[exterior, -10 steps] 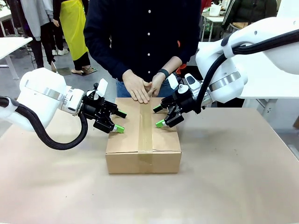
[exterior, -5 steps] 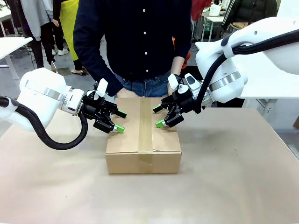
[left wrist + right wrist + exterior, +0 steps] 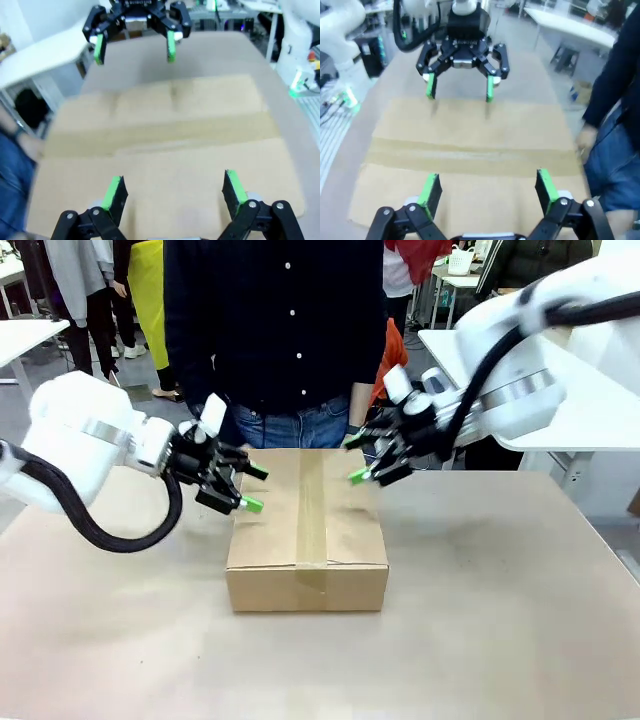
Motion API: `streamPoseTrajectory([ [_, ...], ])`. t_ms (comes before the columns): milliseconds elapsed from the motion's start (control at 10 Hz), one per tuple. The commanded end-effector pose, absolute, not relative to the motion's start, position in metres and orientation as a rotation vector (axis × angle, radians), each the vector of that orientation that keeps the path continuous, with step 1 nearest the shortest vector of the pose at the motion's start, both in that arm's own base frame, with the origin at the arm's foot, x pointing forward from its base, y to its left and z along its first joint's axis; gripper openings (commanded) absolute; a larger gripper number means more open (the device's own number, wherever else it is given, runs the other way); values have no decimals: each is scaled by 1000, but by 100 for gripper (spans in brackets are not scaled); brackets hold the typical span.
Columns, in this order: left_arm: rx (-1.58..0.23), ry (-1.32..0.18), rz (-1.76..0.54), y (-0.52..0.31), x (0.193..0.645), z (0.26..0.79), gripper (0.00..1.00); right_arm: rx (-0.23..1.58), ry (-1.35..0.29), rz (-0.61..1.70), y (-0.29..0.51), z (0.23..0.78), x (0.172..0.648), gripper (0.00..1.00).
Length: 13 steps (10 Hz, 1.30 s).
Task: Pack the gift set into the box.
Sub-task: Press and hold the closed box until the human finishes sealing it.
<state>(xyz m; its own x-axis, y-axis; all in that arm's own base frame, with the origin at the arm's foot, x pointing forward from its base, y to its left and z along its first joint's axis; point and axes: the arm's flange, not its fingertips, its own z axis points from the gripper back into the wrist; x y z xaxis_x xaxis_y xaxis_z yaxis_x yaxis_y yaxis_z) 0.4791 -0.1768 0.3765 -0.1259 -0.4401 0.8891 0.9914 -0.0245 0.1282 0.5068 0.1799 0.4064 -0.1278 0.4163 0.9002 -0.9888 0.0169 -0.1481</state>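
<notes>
My left gripper [image 3: 240, 487] & right gripper [image 3: 366, 460]: both w/ fingers apart, holding nothing, now lifted back off the box [image 3: 307, 530] top vs a sec ago. Box sits mid-table [image 3: 500, 620], flaps shut, tape strip [image 3: 312, 505] down the seam. Person's hands have pulled away too. Gift set presumably inside, can't see it. Packing looks done.

Taped-shut box [image 3: 307, 540] center frame on tabletop [image 3: 500, 640]; left gripper [image 3: 247, 488] and right gripper [image 3: 357, 459] hover above its upper corners, jaws spread; person [image 3: 275, 330] behind.
</notes>
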Motion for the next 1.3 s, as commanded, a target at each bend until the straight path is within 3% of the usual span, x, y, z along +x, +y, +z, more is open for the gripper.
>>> streamPoseTrajectory([
  [0,-842,-1156,-1461,-120,428,428,100,780,-1209,1364,99,435,450,100],
  [200,-970,-1426,-1312,-38,399,418,100,763,-1346,1127,24,416,419,100],
  [300,-1023,-1538,-1295,-11,383,401,100,679,-1340,973,0,395,412,100],
  [400,-967,-1500,-1173,3,375,383,100,648,-1337,851,-16,380,408,100],
  [500,-938,-1432,-1322,-35,390,439,100,743,-1295,1080,5,425,412,100],
  [1200,-938,-1432,-1322,-35,390,439,100,743,-1295,1080,5,425,412,100],
])
